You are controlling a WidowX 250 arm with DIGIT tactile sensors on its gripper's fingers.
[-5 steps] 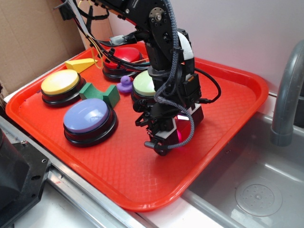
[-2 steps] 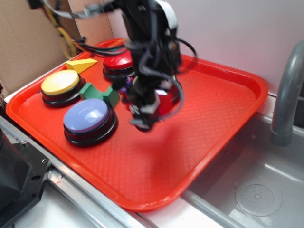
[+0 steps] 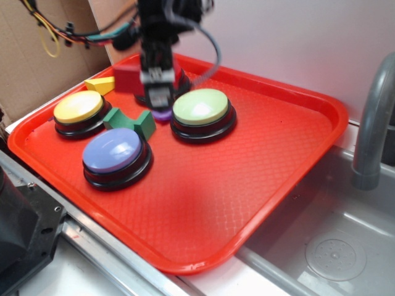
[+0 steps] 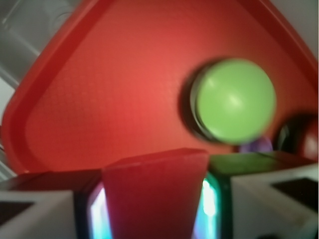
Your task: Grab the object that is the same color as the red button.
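My gripper (image 3: 155,83) hangs blurred above the back left of the red tray (image 3: 278,154), over the red button (image 3: 180,79), which it mostly hides. It is shut on the red wedge block (image 3: 126,78), held clear of the tray. In the wrist view the red wedge block (image 4: 155,191) fills the gap between the jaws of the gripper (image 4: 155,204), and an edge of the red button (image 4: 310,142) shows at the far right.
On the tray stand a green button (image 3: 202,111), a yellow button (image 3: 78,108) and a blue button (image 3: 114,151). A yellow wedge (image 3: 102,84), a green block (image 3: 133,121) and a small purple toy (image 3: 162,115) lie between them. A grey faucet (image 3: 373,123) and sink are at the right.
The gripper rose from the tray in front of the green button with the red wedge in it and moved back left, over the red button. The green button is uncovered now.
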